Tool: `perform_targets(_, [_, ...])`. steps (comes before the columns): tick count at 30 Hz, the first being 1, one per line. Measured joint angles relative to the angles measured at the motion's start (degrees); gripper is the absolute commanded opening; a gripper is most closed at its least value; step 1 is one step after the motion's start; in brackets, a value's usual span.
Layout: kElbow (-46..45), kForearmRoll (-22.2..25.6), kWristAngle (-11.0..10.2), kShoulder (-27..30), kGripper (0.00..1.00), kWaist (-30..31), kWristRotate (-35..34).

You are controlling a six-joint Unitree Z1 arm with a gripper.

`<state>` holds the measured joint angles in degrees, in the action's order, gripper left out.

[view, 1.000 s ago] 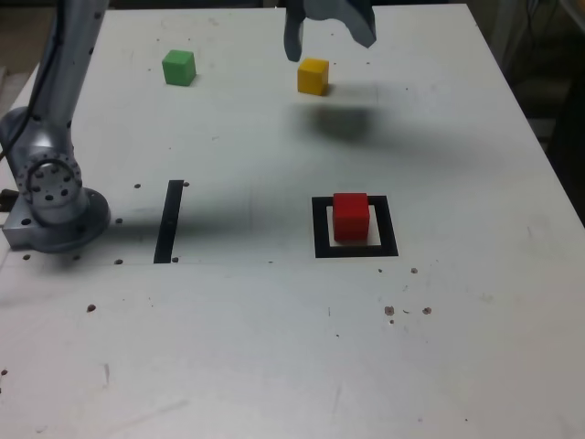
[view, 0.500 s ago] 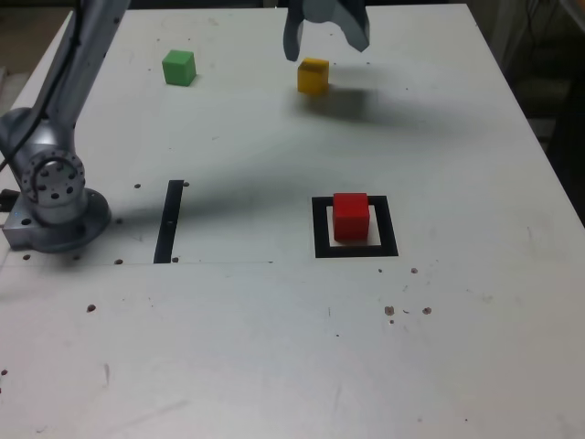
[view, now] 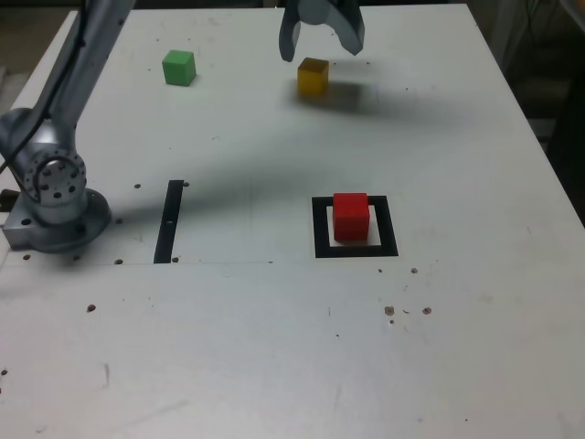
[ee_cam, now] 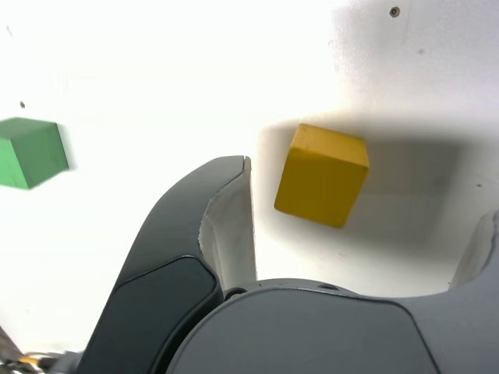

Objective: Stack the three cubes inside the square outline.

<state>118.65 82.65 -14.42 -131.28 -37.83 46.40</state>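
One cube of three is placed: the red cube (view: 351, 216) sits inside the square outline (view: 356, 247), well apart from the end effector (view: 322, 44) on the near side of the table (view: 274, 347). Nothing is stacked on it yet.

Over the last second the end effector has shifted toward the exterior view's left and settled over the yellow cube (view: 313, 76); its shadow has pulled in close beside the cube, which suggests it has come down. The cube itself has not moved.

End effector state: jaws wide apart, holding nothing. In the wrist view the yellow cube (ee_cam: 321, 174) lies between the two fingers, nearer one finger (ee_cam: 226, 210), rotated a bit relative to them, not touched by either.

Green cube (view: 179, 67) is off to the side of the end effector, well apart, toward the exterior view's left; also seen in the wrist view (ee_cam: 30, 152).

Likely next: final descent and close on yellow. Off-centre, skewed cube may twist on closing.
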Motion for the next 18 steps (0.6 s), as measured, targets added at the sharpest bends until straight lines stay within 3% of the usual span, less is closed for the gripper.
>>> perform_targets(8, [0.2, -0.4, -0.2, 0.0, 0.99, -0.2, 8.5])
perform_targets(18, [-1.0, -0.1, -1.2, 0.0, 0.99, -0.5, 11.3])
